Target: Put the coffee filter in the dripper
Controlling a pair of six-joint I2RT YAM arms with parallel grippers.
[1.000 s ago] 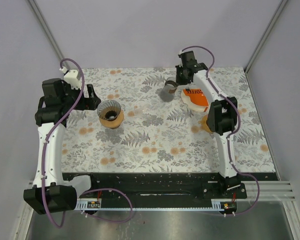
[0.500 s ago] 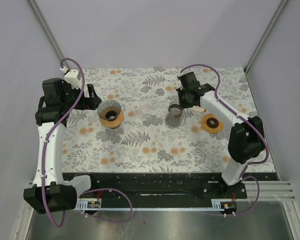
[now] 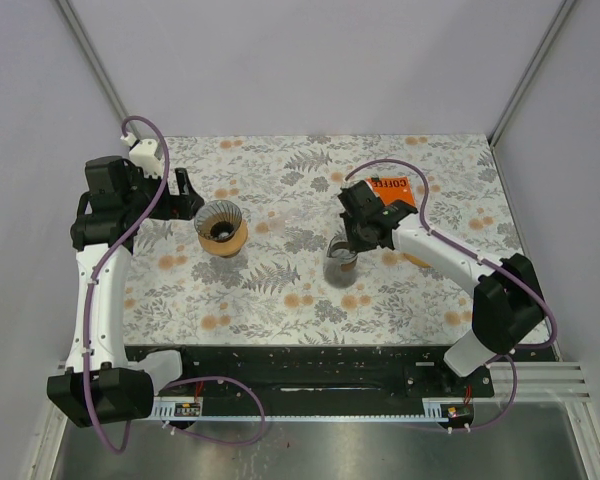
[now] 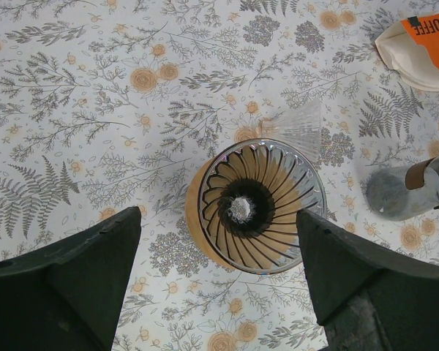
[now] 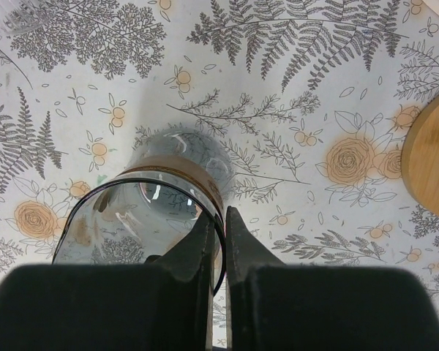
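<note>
Overhead, floral cloth (image 3: pixel 280 290) w/ lilac walls (image 3: pixel 300 60); L jaws wide near dripper (image 4: pixel 256 206), R jaws pinch glass (image 5: pixel 172 172) rim.

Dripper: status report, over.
Left gripper open, facing the dripper, not touching. Right gripper shut on glass server rim, mid-table. Dripper empty, no filter in it; orange COFFEE pack back right. Nothing blocks its mouth.

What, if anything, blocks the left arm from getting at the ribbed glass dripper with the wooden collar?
Nothing visible; probably yes. The left gripper hangs open close over the dripper; the glass carafe is aside.
</note>
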